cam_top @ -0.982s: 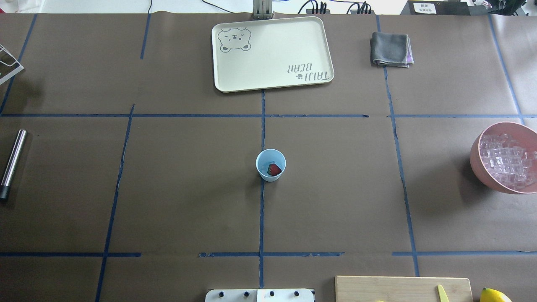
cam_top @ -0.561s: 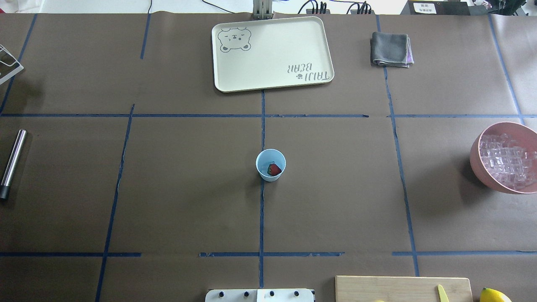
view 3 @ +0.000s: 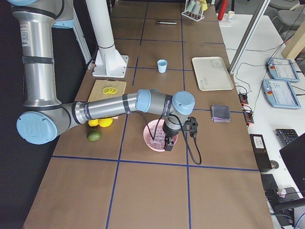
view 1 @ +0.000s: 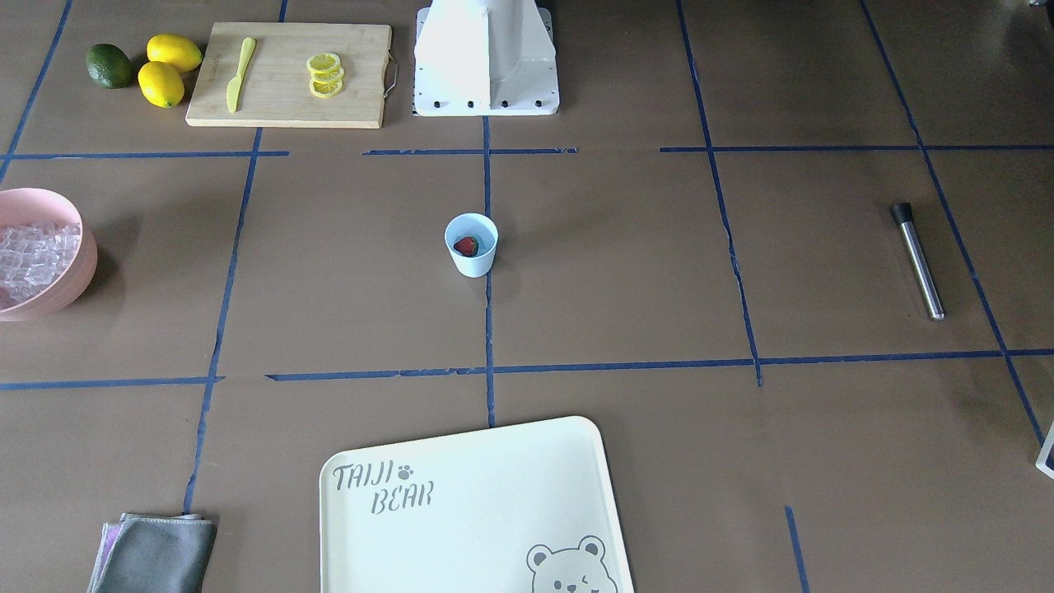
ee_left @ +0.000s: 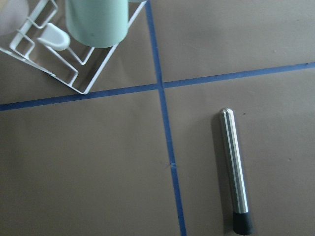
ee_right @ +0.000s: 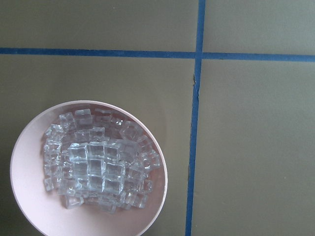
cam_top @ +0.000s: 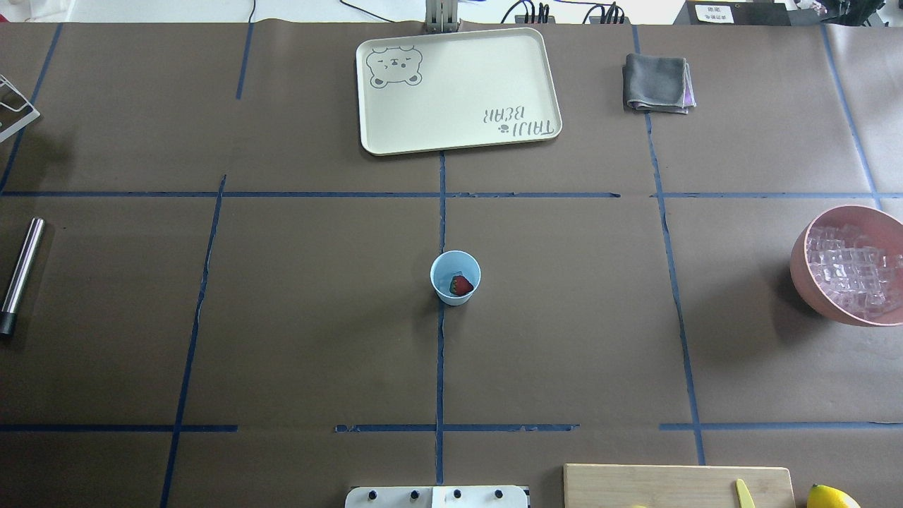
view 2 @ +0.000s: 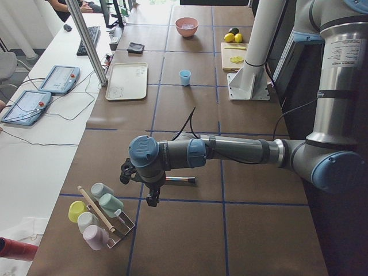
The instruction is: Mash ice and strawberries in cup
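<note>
The pale blue cup [cam_top: 455,277] stands upright at the table's middle, also in the front view [view 1: 471,245]. One red strawberry [cam_top: 461,285] lies inside it. The ice [cam_top: 850,271] fills a pink bowl [cam_top: 801,279] at the right edge, directly under the right wrist camera [ee_right: 96,164]. A steel muddler [cam_top: 21,271] lies at the far left, also in the left wrist view [ee_left: 235,169]. The left gripper [view 2: 150,198] hangs over the muddler. The right gripper [view 3: 167,143] hangs over the bowl. Both show only in side views, so I cannot tell whether they are open or shut.
A cream bear tray [cam_top: 457,90] and a folded grey cloth [cam_top: 657,83] lie at the far edge. A cutting board [view 1: 288,74] with lemon slices and a yellow knife, two lemons [view 1: 169,70] and an avocado sit by the robot base [view 1: 486,58]. A wire cup rack [view 2: 100,215] stands beside the left gripper.
</note>
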`<state>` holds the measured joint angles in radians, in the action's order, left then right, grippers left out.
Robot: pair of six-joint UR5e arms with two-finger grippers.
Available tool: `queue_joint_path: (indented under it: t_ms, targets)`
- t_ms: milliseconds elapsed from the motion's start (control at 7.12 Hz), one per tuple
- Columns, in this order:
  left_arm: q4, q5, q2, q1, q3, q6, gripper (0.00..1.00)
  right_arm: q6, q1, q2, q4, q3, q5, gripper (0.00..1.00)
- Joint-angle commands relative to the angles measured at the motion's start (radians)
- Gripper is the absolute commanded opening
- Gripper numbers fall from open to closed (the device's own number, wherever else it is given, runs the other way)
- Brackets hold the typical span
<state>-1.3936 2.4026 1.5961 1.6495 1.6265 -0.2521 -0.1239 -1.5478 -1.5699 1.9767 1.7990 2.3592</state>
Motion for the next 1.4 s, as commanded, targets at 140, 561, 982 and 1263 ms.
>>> queue_joint_path:
  t_ms: [140, 561, 982, 1263]
  targets:
    - [-0.005, -0.005, 0.013, -0.017, 0.007, 0.143, 1.0, -0.005, -0.012, -0.067, -0.001, -0.003, 0.009, 1.0]
    - [-0.06, -0.005, 0.001, -0.028, 0.013, 0.139, 1.0, 0.006, -0.017, -0.153, -0.166, -0.023, 0.037, 1.0]
    - [-0.039, -0.008, -0.008, -0.037, 0.049, 0.14, 1.0, 0.007, -0.017, -0.144, -0.231, -0.046, 0.035, 1.0]
    - [0.0, -0.008, -0.027, -0.049, 0.091, 0.14, 1.0, 0.024, -0.017, -0.139, -0.231, -0.009, 0.037, 1.0]
